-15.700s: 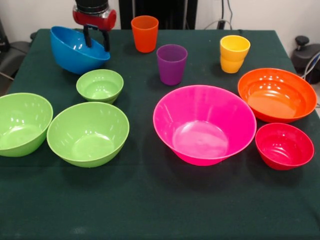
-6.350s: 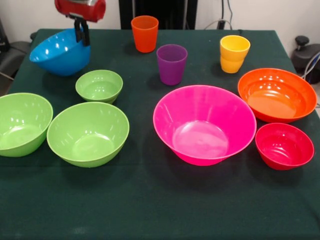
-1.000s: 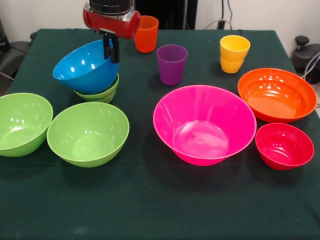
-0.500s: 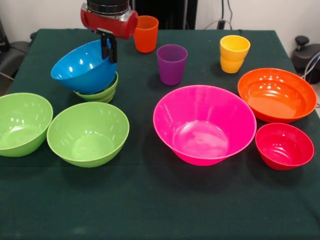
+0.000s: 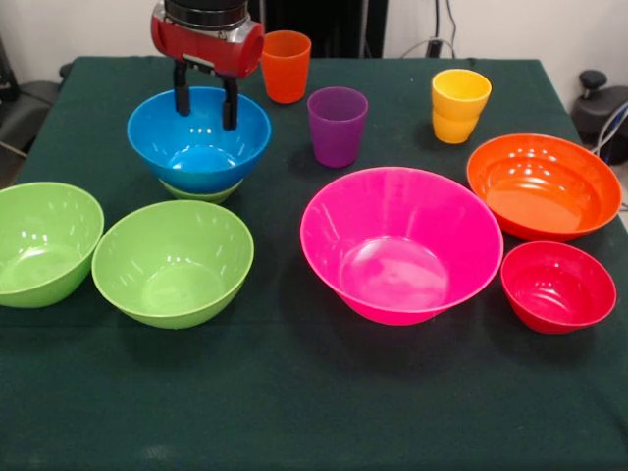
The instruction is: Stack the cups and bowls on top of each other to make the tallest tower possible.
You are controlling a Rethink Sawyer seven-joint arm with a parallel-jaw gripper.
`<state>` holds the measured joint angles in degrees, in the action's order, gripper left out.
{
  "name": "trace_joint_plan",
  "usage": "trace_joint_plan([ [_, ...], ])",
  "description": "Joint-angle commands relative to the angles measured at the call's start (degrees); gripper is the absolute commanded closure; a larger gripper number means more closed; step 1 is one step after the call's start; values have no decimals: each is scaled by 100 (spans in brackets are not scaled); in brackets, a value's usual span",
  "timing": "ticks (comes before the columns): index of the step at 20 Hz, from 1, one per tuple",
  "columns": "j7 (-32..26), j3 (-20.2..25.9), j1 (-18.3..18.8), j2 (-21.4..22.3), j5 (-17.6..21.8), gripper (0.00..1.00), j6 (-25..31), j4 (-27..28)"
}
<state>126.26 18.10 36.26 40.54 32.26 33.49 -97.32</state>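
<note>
A blue bowl sits level, nested on the small lime green bowl, of which only the lower edge shows. My gripper hangs over the blue bowl's far rim, open, with its two black fingers spread apart. Two larger lime green bowls stand at the left. The orange cup, purple cup and yellow cup stand upright along the far side.
A large pink bowl stands in the middle, with an orange bowl and a small red bowl to its right. The dark green table stretches toward the near edge.
The blue bowl, tilted and held by its rim half a second ago, now rests level on the small green bowl. My fingers have spread apart and let go of it.
</note>
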Motion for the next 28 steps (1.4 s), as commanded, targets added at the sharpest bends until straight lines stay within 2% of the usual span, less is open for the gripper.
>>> trace_joint_plan([
  [1,218,-77,-213,-176,95,0,-299,268],
  [13,252,-102,-229,16,-92,0,-248,46],
  [18,76,74,-75,286,-287,0,-247,-366],
  [23,428,-76,-429,142,-253,0,-432,-352],
  [28,733,-274,-819,-86,-117,0,-865,-308],
])
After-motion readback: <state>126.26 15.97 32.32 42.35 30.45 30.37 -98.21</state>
